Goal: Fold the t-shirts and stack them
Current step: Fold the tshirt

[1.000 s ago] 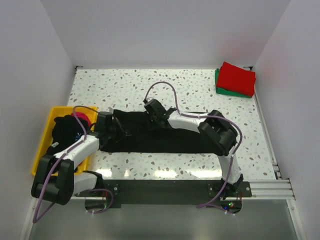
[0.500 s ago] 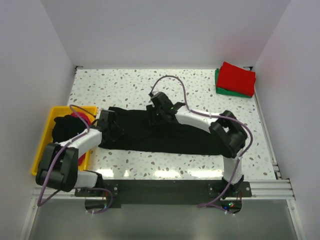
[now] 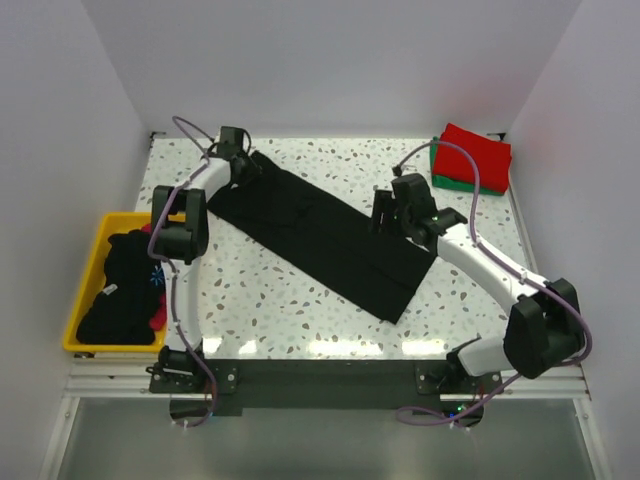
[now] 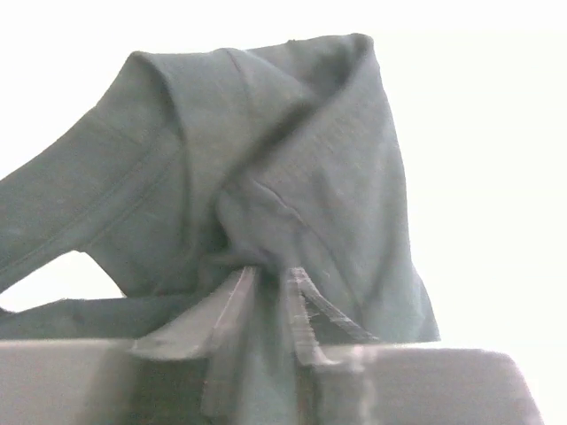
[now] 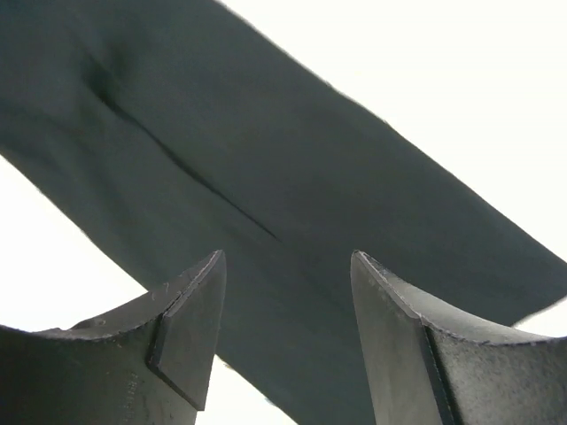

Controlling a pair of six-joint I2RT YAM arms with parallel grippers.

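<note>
Your left pincer (image 4: 267,279) is opening to let go of a bunched corner of the black t-shirt (image 3: 320,235); the left wrist view shows the cloth gathered up and running right between the fingers. That's way out at the far left corner of the tabletop (image 3: 250,300). Your right pincer (image 5: 285,261) has its jaws spread with nothing in them, and it hovers just over the same shirt near its right edge, not touching as far as I can tell. The shirt itself lies as one long narrow band, running on a slant from that far left corner down toward the near middle, so to my eye the lengthwise folds are in and the cross folds aren't done yet. It's flat apart from a crease or two and the puckered end you're letting go of. Further out, the red t-shirt (image 3: 475,155) sits folded on top of the green t-shirt (image 3: 437,168) in the far right corner, so I'd call those two finished and stacked. Over on the left, the yellow bin (image 3: 78,318) has a dark bundle (image 3: 125,285) and some pink cloth (image 3: 160,308) crumpled in it, untouched. So roughly: two done, one halfway, and the bin load waiting, plus the black one needs to end up on that stack.
</note>
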